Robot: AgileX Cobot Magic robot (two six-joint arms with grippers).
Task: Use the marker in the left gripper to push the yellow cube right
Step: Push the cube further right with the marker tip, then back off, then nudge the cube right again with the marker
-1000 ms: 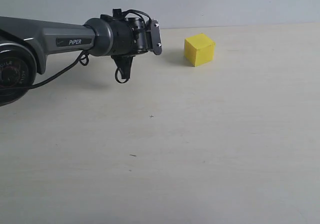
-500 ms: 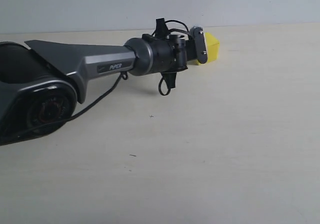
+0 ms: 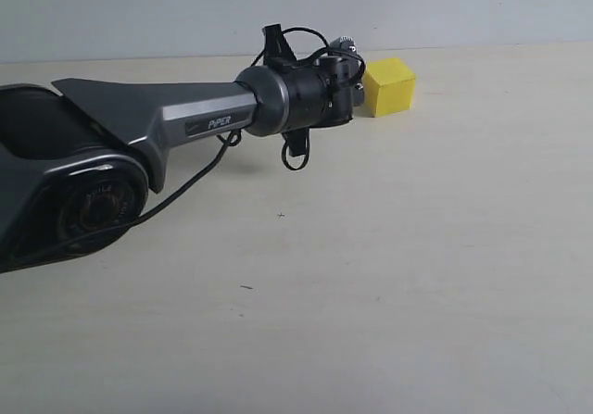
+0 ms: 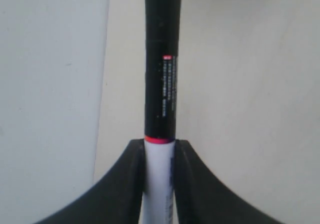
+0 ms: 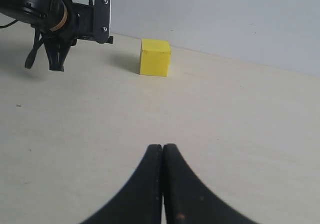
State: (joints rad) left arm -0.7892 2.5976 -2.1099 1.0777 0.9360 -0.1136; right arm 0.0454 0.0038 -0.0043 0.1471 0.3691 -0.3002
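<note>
The yellow cube [image 3: 389, 85] sits on the pale table near the back wall, also in the right wrist view as the cube [image 5: 155, 57]. My left gripper [image 3: 350, 81] ends just left of it, a small gap apart. In the left wrist view the left gripper [image 4: 160, 145] is shut on the marker [image 4: 161, 83], gripping the white barrel below a red ring, with the black cap sticking out ahead. The marker is hidden in the exterior view, and the left wrist view does not show the cube. My right gripper [image 5: 163, 147] is shut on nothing, well short of the cube.
The dark grey "PiPER" arm [image 3: 176, 118] stretches across the left half of the table [image 3: 417, 247], with a loose black cable [image 3: 295, 155] hanging under the wrist. A grey wall [image 3: 463, 6] rises right behind the cube.
The left arm reached right to the cube, then turned its wrist. The cube now stands a little further right than a second ago.
</note>
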